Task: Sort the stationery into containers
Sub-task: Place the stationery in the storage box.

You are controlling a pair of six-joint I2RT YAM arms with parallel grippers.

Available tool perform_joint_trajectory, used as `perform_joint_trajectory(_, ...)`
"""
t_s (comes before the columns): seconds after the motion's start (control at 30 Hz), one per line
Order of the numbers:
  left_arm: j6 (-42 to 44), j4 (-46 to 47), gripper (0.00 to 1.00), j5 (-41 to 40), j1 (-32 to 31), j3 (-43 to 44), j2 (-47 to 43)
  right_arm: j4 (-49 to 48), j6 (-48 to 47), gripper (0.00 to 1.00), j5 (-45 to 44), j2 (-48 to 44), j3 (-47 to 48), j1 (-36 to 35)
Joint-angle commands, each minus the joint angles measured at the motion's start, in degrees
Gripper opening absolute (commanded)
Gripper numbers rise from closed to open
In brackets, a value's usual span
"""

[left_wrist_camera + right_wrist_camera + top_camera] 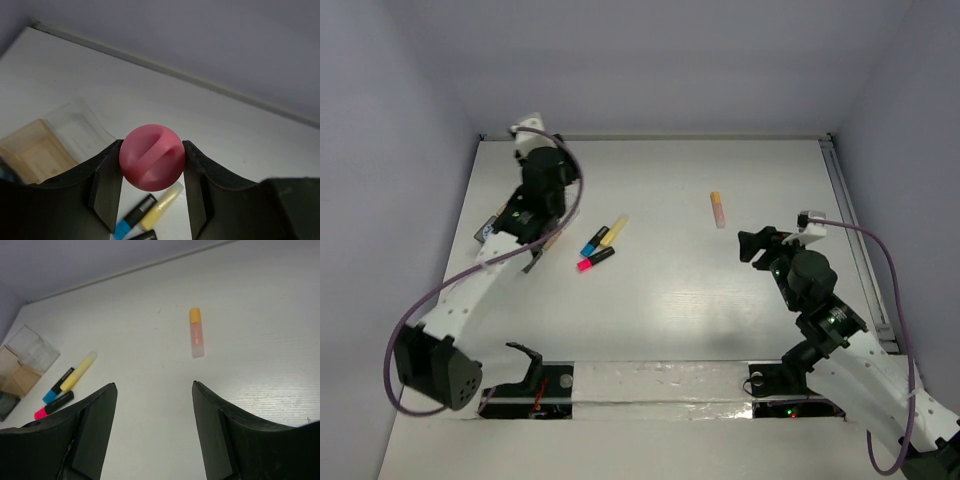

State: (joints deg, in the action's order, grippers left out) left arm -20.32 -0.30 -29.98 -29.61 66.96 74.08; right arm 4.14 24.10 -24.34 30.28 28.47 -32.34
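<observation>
Left tool [152, 150] clamps the pink stick [152, 165] between its jaws (seen end-on); right tool [154, 385] gapes empty, orange-pink tube [196, 333] well ahead

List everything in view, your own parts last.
highlighters: three, two black with blue, pink caps, one all yellow, clustered left of centre
tube: one, orange cap, pale pink body, alone right of centre
stick: one, pink, held off the table
boxes: three, one clear, one tan inside, one dark, adjoining, far left
table: one, white, under everything
arms: two, white and black, bases at near edge
jaws: two pairs, black; left jaws shut on the stick, right jaws open, empty
</observation>
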Motion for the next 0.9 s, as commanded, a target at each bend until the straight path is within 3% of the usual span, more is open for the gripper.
perform_joint_trajectory(0.0, -1.48, -6.11, 0.09, 4.66, 7.61, -3.32, -5.52, -1.85, -1.33, 0.68, 2.8, 0.92, 3.0, -0.45)
perform_joint_trajectory(0.1, -2.09, -7.0, 0.09, 10.71, 18.65, -5.34, -7.2, -2.21, -1.6, 0.68, 3.86, 0.65, 2.82, -0.45)
perform_joint_trajectory(0.23, -2.71, -7.18, 0.09, 16.16, 26.42, -6.93, -5.27, -2.21, -1.69, 0.68, 4.39, 1.0, 2.91, -0.45)
perform_joint_trajectory(0.47, -3.06, -6.48, 0.09, 16.79, 29.78, -9.65, -0.87, -2.12, -1.69, 0.68, 4.91, 1.62, 3.08, -0.45)
perform_joint_trajectory(0.87, -4.73, -4.89, 0.12, 20.13, 29.78, -10.27, 4.57, -2.12, -1.77, 0.68, 5.88, 1.62, 3.08, -0.45)
